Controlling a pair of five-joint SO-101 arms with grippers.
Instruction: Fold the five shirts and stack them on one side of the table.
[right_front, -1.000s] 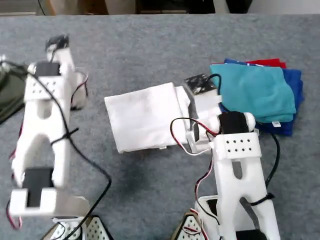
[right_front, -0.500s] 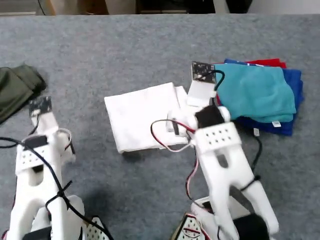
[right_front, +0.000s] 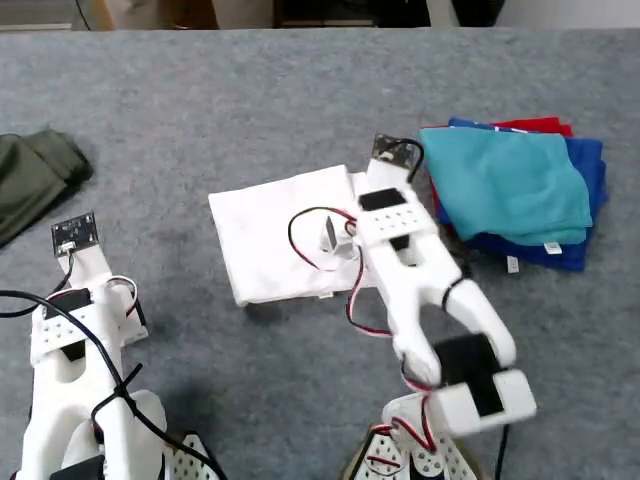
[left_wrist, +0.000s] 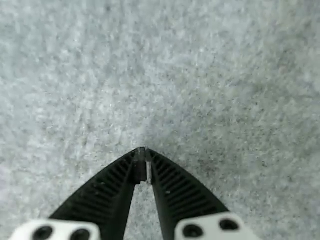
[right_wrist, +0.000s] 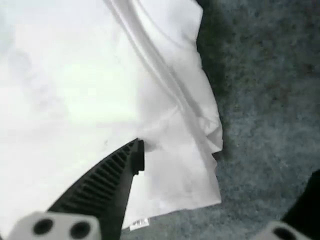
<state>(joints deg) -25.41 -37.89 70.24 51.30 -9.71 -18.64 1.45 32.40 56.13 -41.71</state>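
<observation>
Left wrist view: closed left hand (left_wrist: 143, 167)

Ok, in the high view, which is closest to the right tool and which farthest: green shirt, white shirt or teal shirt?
1. White shirt, under the right tool.
2. Teal shirt, close by, on the right side.
3. Green shirt, far off at the left edge.

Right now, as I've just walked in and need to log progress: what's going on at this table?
The right gripper, open, is at the edge of the white shirt, which lies folded mid-table. The left gripper is shut above the bare table. A teal shirt sits stacked on a blue shirt and a red shirt at one side; a dark green shirt lies bunched at the opposite edge.
</observation>
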